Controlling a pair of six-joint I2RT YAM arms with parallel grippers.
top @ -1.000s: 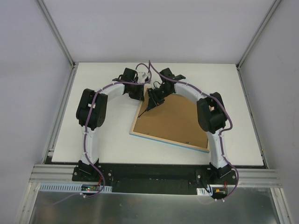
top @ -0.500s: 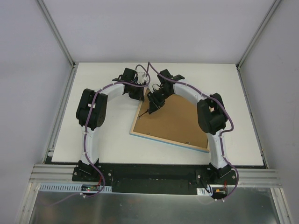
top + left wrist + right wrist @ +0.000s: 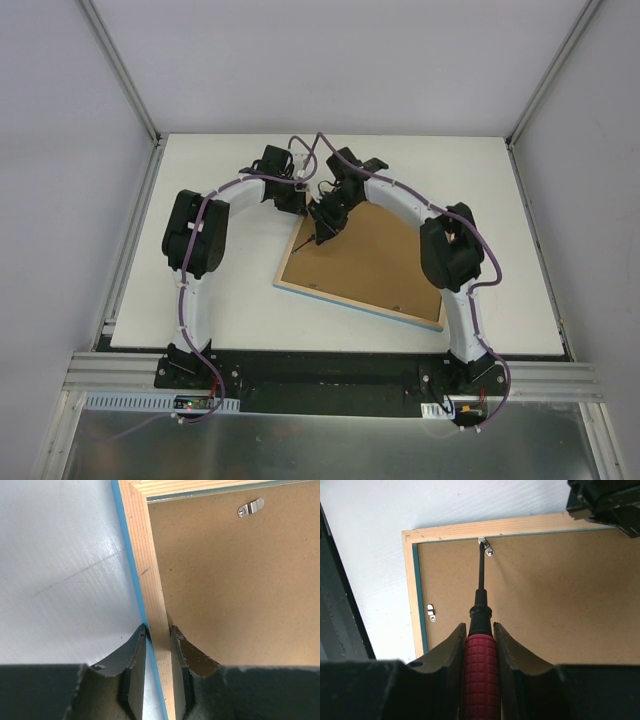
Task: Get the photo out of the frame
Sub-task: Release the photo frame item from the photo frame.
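Materials first. The frame (image 3: pixel 355 303) (image 3: pixel 150 580) (image 3: pixel 410 580) lies back-up and skewed on the white matte surface (image 3: pixel 230 300) (image 3: pixel 60 555), between the two arms and a bit right of centre. We see a pale wood rim with visible grain and a thin light-blue strip along its outer edge. Inside the rim sits a flat brown backing board (image 3: pixel 370 260) (image 3: pixel 225 580) (image 3: pixel 545 595) with a fine fibrous, speckled texture. The photo is out of sight from this side. The surface shows a faint scratch line in the left wrist view.

The clips are small shiny metal tabs, each with a screw head. One clip (image 3: pixel 486 546) sits at the far rim and another (image 3: pixel 431 612) by the left rim. The left wrist view shows one clip (image 3: pixel 250 507), and we cannot tell if it is one of those two.

The screwdriver (image 3: pixel 480 655) has a red, grid-textured rubbery handle, a black collar and a thin dark shaft, and its tip meets the left-rim clip.

The left hand (image 3: pixel 296 200) (image 3: pixel 157 635) has dark, scuffed fingers (image 3: pixel 131 655) clamped across the wood rim, one on the blue outer edge and one on the board side. The right hand (image 3: pixel 328 215) (image 3: pixel 479 630) is clamped on the screwdriver handle.

Counts: two arms, two hands, one frame, one board, one screwdriver.
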